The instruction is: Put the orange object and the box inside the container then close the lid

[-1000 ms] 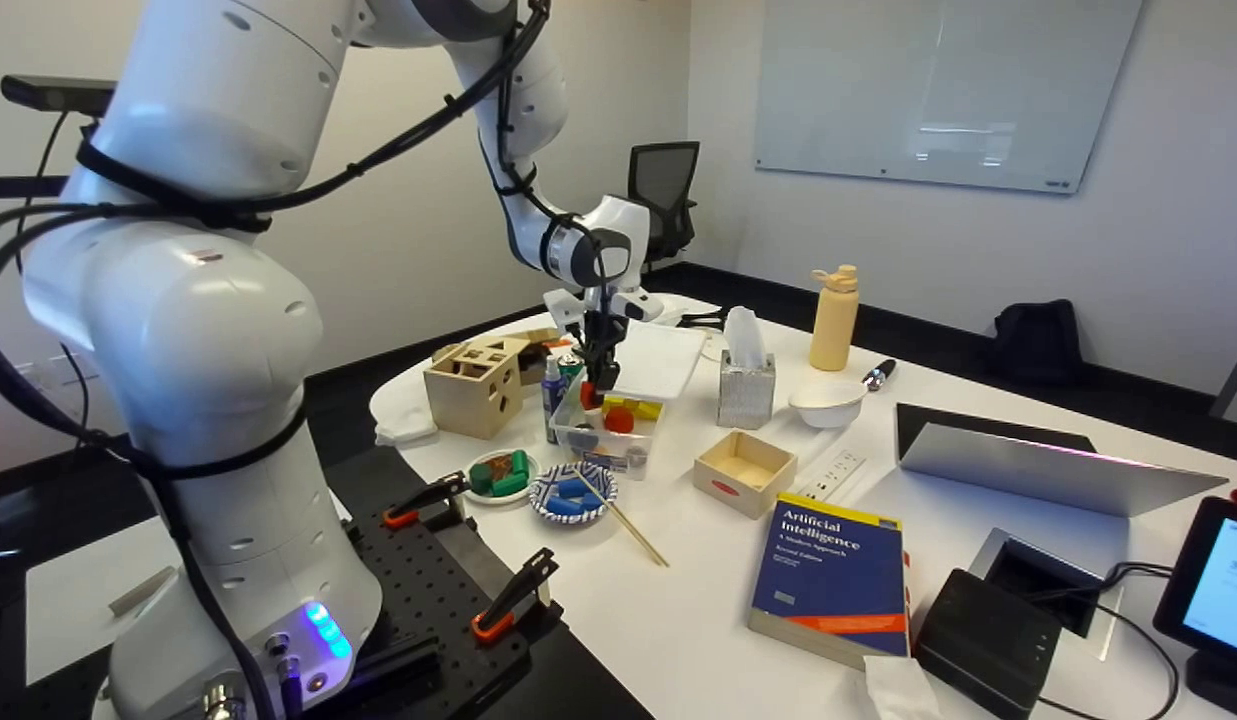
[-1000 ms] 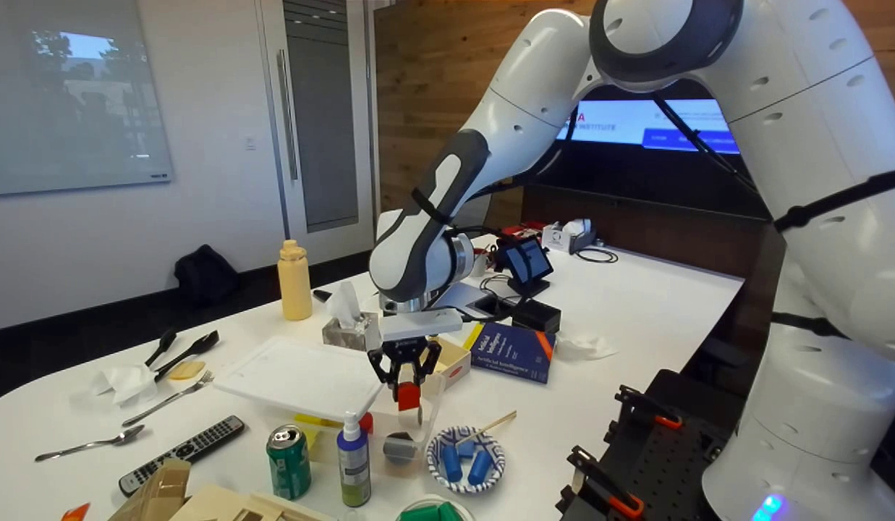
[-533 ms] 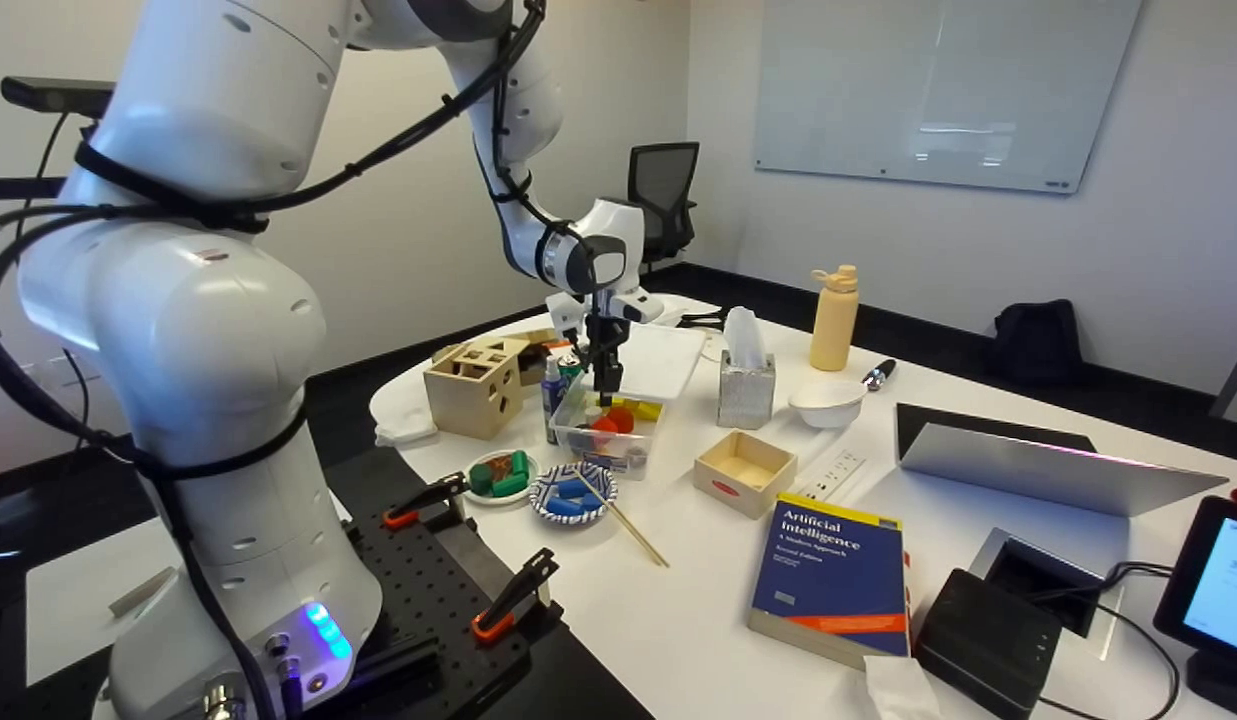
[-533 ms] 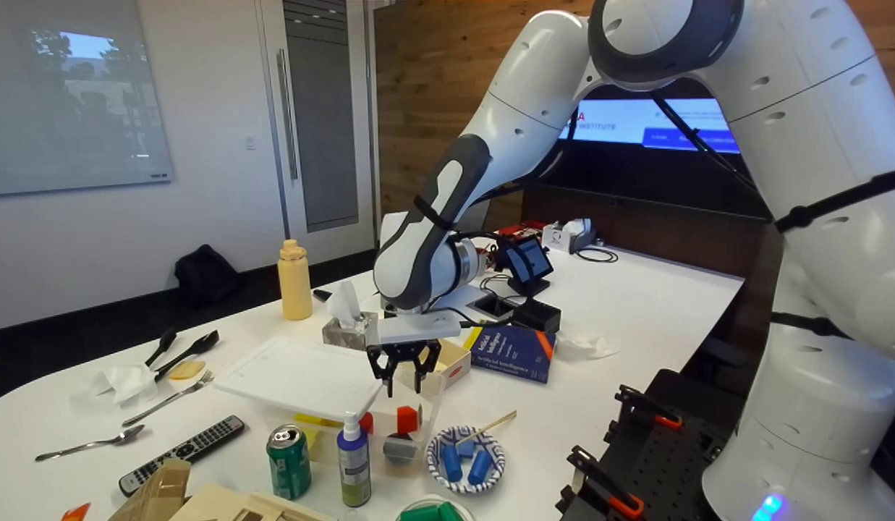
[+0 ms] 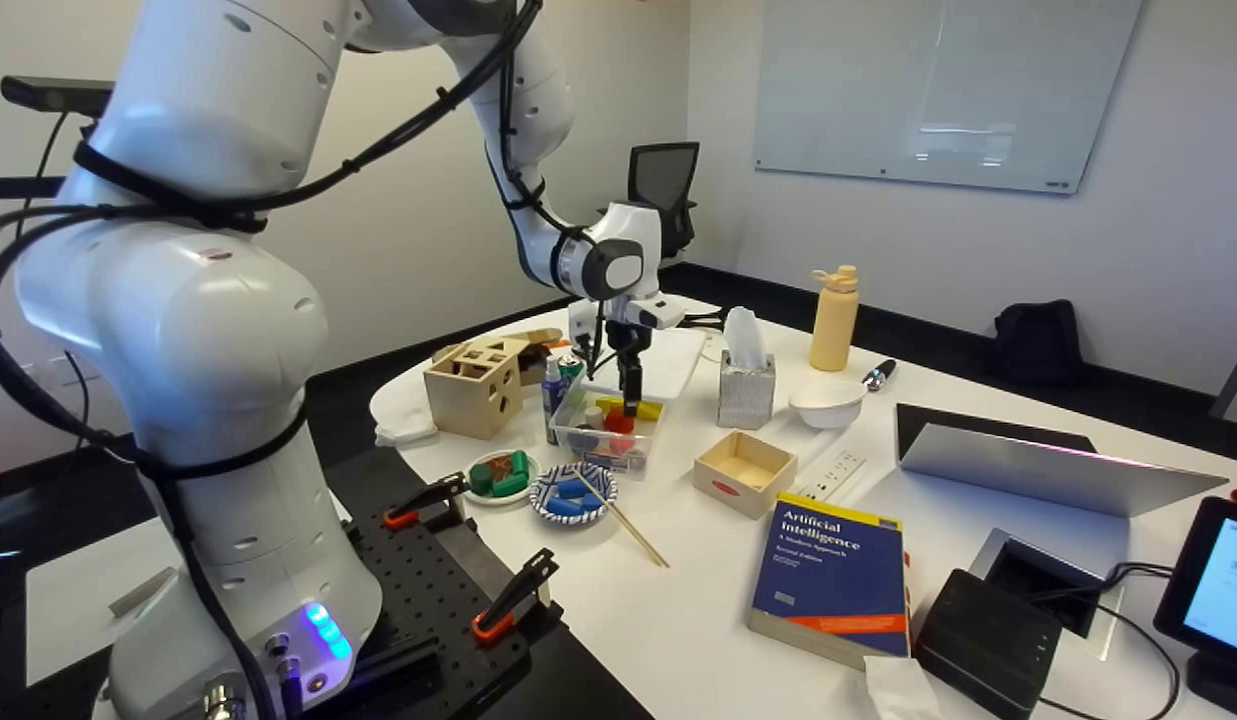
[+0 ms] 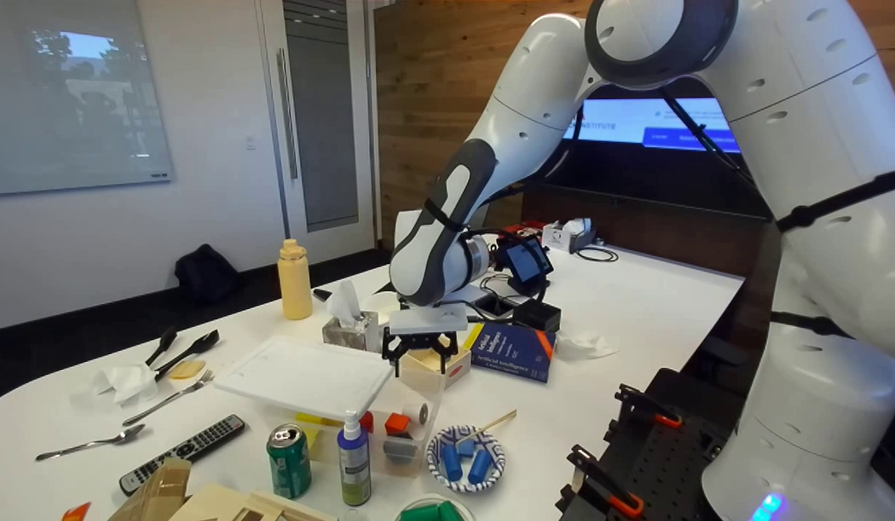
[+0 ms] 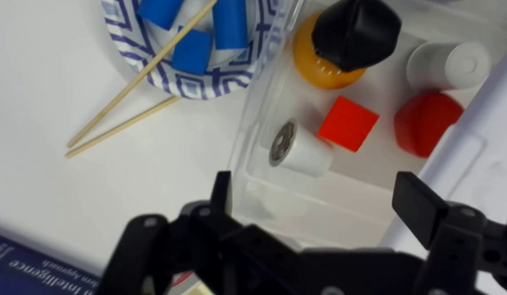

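Wrist view — my gripper (image 7: 314, 181) spread apart, low in frame; red-orange cube (image 7: 348, 124) inside the container (image 7: 362, 169), right of centre.

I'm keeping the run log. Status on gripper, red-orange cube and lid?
Fingers open, holding nothing. Red-orange cube inside the container. Lid off, overlapping one side of the container.

Red block (image 7: 348, 124) released into tub (image 7: 343, 205), claw (image 6: 420, 373) spread

The lid (image 6: 302, 378) bars one side of the otherwise open container (image 7: 347, 211).
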You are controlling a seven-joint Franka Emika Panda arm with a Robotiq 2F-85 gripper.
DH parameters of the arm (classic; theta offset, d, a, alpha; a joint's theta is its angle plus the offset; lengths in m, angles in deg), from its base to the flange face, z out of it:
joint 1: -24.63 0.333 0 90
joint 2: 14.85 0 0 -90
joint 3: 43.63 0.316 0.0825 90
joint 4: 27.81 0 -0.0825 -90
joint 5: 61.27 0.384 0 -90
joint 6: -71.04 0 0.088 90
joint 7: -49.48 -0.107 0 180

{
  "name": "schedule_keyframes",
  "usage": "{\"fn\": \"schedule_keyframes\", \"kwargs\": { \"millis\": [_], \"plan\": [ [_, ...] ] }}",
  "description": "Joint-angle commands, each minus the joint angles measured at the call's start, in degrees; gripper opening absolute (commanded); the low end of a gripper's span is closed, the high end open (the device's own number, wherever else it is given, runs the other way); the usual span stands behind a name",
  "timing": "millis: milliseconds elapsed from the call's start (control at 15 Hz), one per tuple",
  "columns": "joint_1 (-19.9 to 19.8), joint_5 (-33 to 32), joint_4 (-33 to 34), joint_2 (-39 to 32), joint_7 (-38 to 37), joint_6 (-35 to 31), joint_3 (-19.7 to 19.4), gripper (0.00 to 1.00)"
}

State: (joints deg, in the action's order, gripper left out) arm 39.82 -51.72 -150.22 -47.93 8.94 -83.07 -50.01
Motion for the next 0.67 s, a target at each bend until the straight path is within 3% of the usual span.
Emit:
{"fn": "schedule_keyframes", "kwargs": {
  "millis": [0,333,600],
  "plan": [
    [1.1,-2.8,-1.7,0.1,-7.2,-2.8,-5.5,1.00],
    [-0.4,-2.3,-0.3,-4.3,-15.7,-6.2,-9.9,1.00],
    [-2.0,-0.6,1.8,-10.0,-21.3,-8.6,-10.3,1.00]
  ]
}}
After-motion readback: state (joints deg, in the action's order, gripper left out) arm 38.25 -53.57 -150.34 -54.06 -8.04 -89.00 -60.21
